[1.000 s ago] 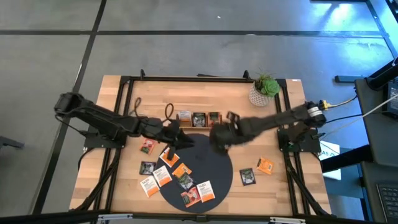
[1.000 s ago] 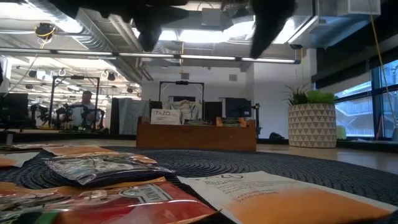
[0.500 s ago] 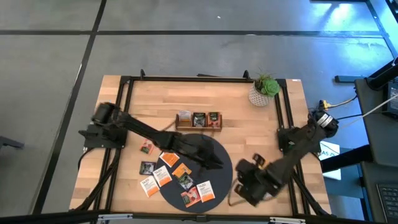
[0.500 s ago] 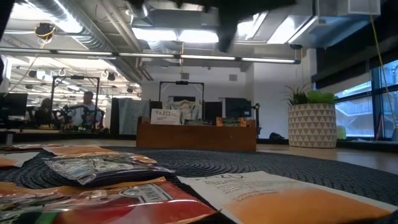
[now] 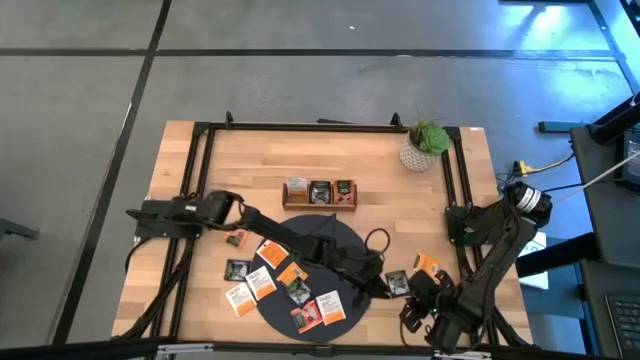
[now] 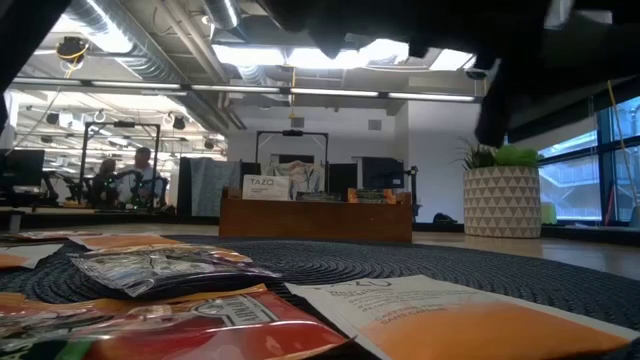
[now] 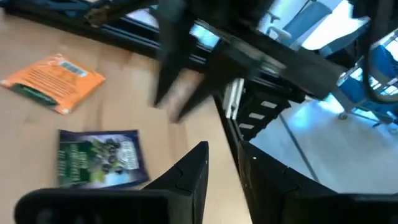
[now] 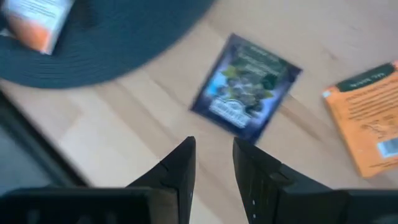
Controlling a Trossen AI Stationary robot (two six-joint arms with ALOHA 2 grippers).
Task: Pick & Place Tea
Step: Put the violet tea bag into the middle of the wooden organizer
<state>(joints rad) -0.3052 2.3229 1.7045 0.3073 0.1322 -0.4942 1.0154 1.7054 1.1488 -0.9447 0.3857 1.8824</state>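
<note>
Several tea sachets lie flat around the near left of the dark round mat, among them an orange one and a white-and-orange one. A black sachet and an orange sachet lie on the wood right of the mat. My left arm stretches across the mat, its gripper just left of the black sachet. My right gripper is open and hovers on the near side of that black sachet. Neither touches anything.
The wooden three-compartment tray stands beyond the mat with sachets in it. A potted plant sits at the far right corner. Black frame rails run along both table sides. People sit in the room beyond.
My left arm has stretched from beside the tray across the mat toward the table's near right, ending by the black sachet. My right arm has swung from the mat's far part toward the near right corner, then a little right. No sachet has moved.
</note>
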